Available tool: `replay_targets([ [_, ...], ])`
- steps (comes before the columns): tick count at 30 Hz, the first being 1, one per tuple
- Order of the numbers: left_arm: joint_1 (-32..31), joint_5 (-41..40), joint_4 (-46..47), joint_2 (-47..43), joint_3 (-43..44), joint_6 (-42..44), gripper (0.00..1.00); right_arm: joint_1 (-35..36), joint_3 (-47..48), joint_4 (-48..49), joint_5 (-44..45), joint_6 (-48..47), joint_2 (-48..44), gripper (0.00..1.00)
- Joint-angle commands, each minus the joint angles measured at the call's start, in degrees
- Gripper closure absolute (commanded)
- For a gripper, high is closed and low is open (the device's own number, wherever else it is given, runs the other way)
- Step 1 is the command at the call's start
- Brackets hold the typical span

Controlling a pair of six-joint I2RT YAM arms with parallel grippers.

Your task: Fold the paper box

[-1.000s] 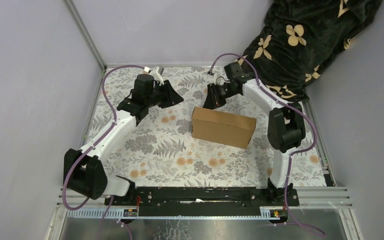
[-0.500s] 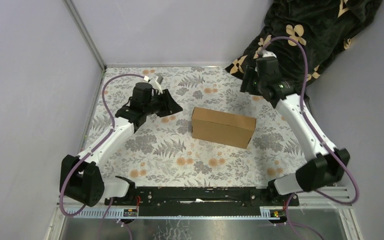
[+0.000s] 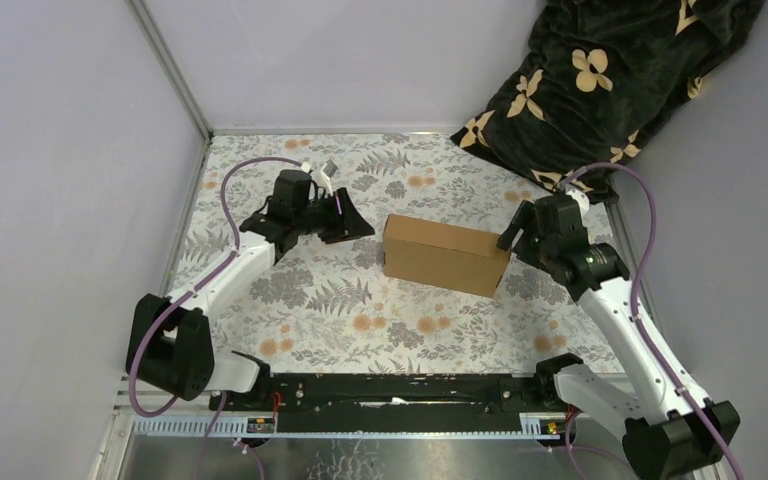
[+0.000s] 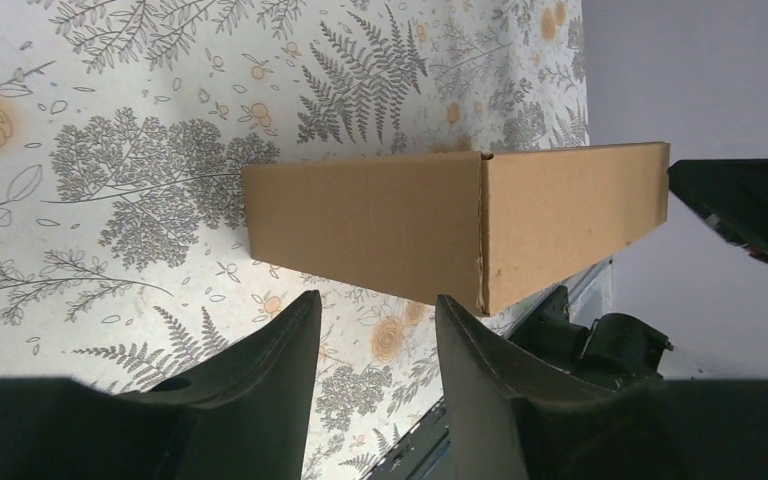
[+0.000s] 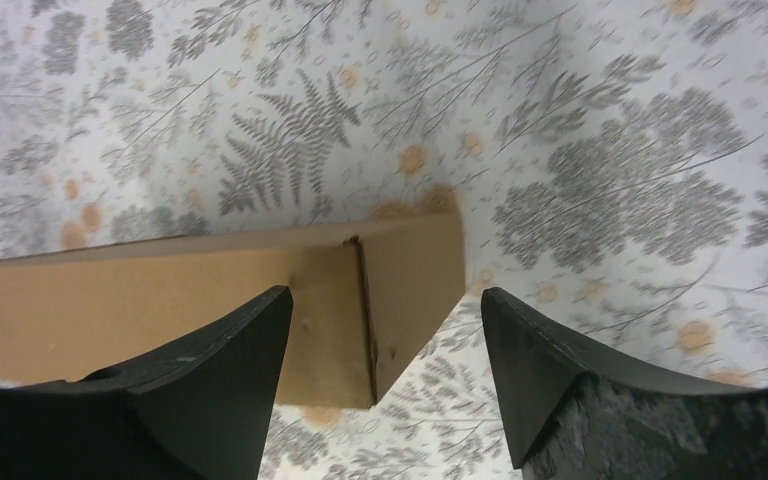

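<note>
Brown cardboard paper box (image 3: 446, 254) sits closed on the floral cloth (image 3: 310, 300); my left gripper (image 4: 375, 300), jaws partly apart, holds nothing; my right gripper (image 5: 386, 292), jaws wide, holds nothing near the box end.

The right gripper (image 3: 510, 236) has left the far edge of the table (image 3: 310, 300), swung out toward the right edge and come in at the right end of the box (image 3: 445, 255). Its jaws have spread wide, and that end shows between them. The right arm (image 3: 625, 310) has folded its elbow down by the near right corner. The left gripper (image 3: 358, 226) has slid nearer the box's left end, with its fingers a little farther apart.
</note>
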Motion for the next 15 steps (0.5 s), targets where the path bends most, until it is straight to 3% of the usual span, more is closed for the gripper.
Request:
replay_targets([
  [1, -0.1, 3.9, 4.5, -1.5, -0.2, -1.4, 0.48, -0.2, -3.5, 5.5, -6.5, 9.0, -3.9, 0.23],
  [15, -1.7, 5.7, 10.8, 1.8, 0.3, -5.5, 0.48, -0.2, -5.5, 14.7, -15.6, 10.5, 2.5, 0.24],
])
